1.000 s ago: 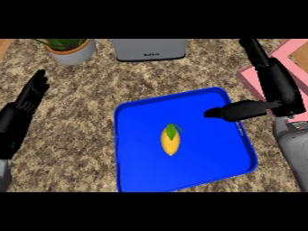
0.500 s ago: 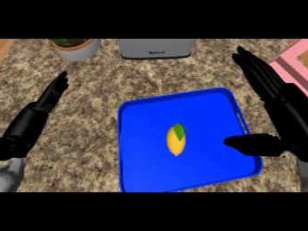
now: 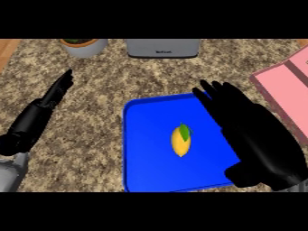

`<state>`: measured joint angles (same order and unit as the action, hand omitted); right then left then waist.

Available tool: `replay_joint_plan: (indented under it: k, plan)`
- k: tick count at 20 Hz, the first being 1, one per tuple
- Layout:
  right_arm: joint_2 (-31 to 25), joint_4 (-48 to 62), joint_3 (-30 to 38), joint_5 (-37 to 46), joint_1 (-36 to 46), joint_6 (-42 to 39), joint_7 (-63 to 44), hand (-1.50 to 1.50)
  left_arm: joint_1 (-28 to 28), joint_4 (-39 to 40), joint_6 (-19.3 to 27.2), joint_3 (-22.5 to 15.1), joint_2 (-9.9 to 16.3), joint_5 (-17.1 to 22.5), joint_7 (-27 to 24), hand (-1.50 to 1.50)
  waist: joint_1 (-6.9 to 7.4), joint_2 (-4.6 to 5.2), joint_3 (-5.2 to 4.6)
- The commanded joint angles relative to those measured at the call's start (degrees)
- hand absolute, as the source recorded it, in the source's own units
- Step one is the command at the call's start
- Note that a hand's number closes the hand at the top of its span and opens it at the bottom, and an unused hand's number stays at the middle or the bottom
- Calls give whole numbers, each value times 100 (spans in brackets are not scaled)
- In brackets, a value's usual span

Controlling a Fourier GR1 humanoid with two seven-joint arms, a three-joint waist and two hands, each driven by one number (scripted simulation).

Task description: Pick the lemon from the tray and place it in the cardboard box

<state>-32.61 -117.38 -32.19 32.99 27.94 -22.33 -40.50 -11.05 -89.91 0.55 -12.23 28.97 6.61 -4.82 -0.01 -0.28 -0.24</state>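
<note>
Lemon point(image 3: 181, 140) lies w/ a small green leaf at its top end, roughly mid-tray, on the blue tray point(image 3: 143, 158), which sits on the speckled stone counter point(image 3: 96, 103). Nothing touches the lemon. Right hand point(image 3: 256, 137) hangs over the tray's right side, just beside the lemon, fingers straight and pointing away from the robot toward the tray's far edge, thumb tucked near the bottom; it's released, grasping nothing, and covers part of the tray's right rim. Left hand point(image 3: 39, 115) is well apart from the tray, out over bare counter at the view's left, fingers stretched out and pointing up toward the far side, also released and holding nothing; grey forearm shows at the lower left corner. Pink box point(image 3: 296, 97) w/ open flaps sits at the right edge, beyond the tray's right side, only partly in view. At the far edge of the counter: a potted plant point(image 3: 83, 45) toward the left and a grey appliance point(image 3: 163, 47) near centre, both cut off by the top. Wood surface strip visible at far left.
</note>
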Motion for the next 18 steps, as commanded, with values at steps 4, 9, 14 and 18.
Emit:
replay_joint_plan:
  k: [4, 9, 14, 18]
  plan:
    - [1357, 382, -1132, -82, 944, -1675, -2081, -150, -342, 382, -219, 135, -77, 69, -54, 0, 48, 5, -3]
    - [2291, 1304, -1469, 168, 1163, -1898, -2759, -150, -235, 506, -143, 69, -254, -75, -178, 0, 28, 6, 4]
    - [2819, 1617, -1534, 188, 915, -2041, -3214, -150, -338, 546, -123, 88, -332, -138, -113, 0, -55, -7, 11]
    - [3151, 2310, -1293, 427, 1054, -1854, -3062, -150, -313, 282, -118, 55, -336, -240, -20, 0, 20, 7, 18]
